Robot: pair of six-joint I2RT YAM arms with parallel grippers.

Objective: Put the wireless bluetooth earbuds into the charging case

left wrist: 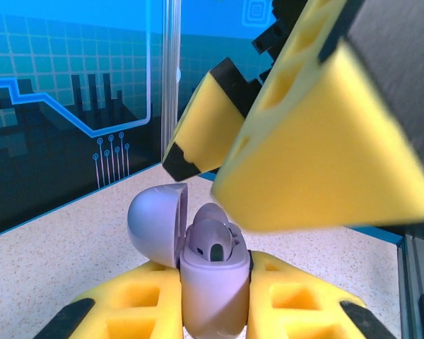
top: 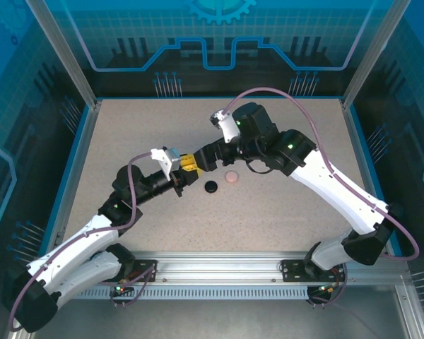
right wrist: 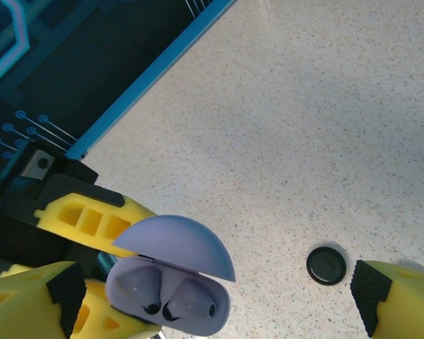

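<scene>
1. Clamping the lavender charging case point(left wrist: 213, 289) in the left pincer point(left wrist: 213, 314), which is shut hard on the case's lower body below the seam and holding it up off the desk point(top: 283, 233), near the desk's middle.
2. Showing the domed lid point(right wrist: 177, 244) hinged wide open, with the two lavender earbuds point(right wrist: 145, 288) lying side by side in the wells and apparently seated.
3. Hanging the right pincer point(right wrist: 219, 295) just beside and above the open case, yellow fingers spread as wide as they go and carrying nothing.
4. Judging the earbuds as very light, hard and glossy, so likely to squirt out of a firm pinch. Best taken lightly across the rounded head or the stem, or simply pressed down with one fingertip.
5. Judging the case as a stiff, smooth shell, also prone to slipping. The present hold low on the body is leaving the lid free. The thin hinge is looking like the weak spot, so no pushing against the raised lid.
6. Leaving a black round case point(top: 211, 186) and a pale pink round case point(top: 231, 177) lying closed on the desk just beside the two pincers, near enough to be knocked.
7. Offering wide bare desk all around. The blue border strips and the corner posts are standing well apart from the work, and so is the metal rail point(top: 219, 272) at the near edge.
</scene>
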